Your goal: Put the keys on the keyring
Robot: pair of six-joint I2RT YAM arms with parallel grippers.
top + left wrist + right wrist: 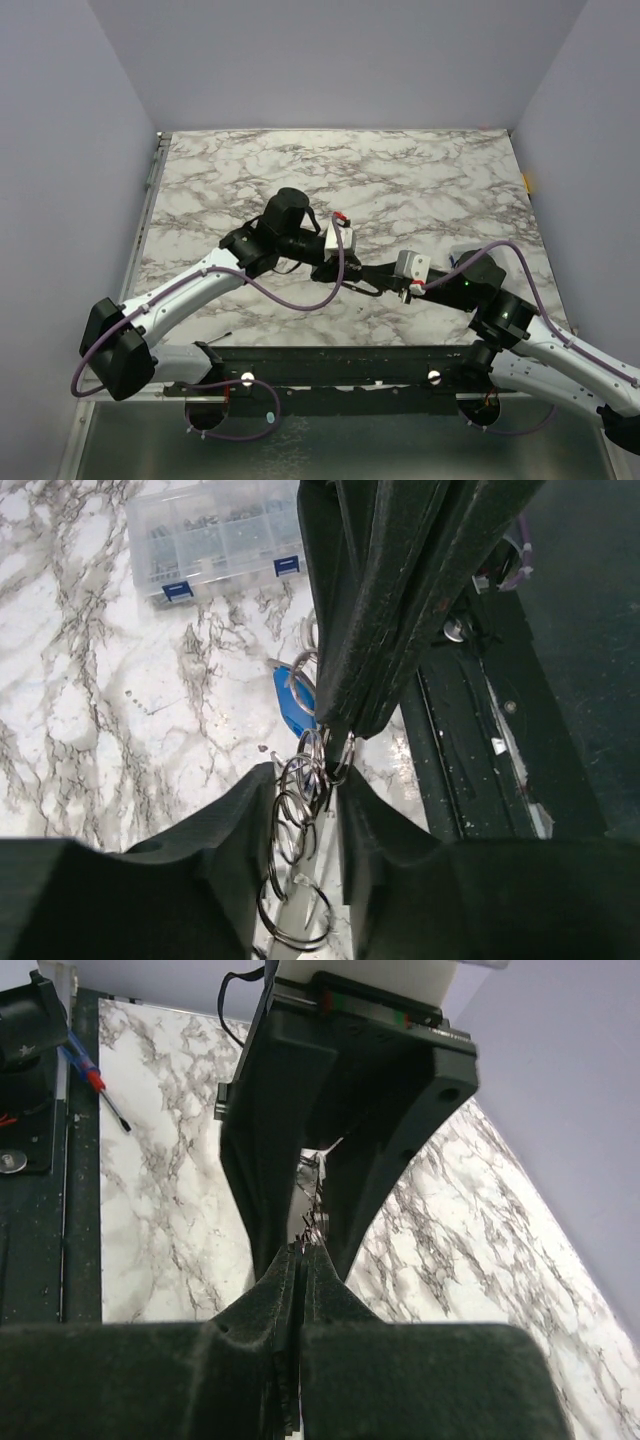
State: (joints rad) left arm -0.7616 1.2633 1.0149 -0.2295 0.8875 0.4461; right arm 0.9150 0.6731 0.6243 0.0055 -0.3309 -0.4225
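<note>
A chain of thin silvery rings, the keyring, hangs in the gap between my left gripper's black fingers, which stand apart around it. My right gripper comes in from above, shut on the chain's top ring. In the right wrist view the right gripper is pressed shut with a bit of metal at its tips, and the left fingers straddle it. A blue-headed key lies by the rings, partly hidden by the right fingers. From above, the left gripper and right gripper meet over the near middle of the marble table.
A clear plastic compartment box with blue latches sits on the marble beyond the grippers. A screwdriver with a red and blue handle lies near the black base rail along the table's near edge.
</note>
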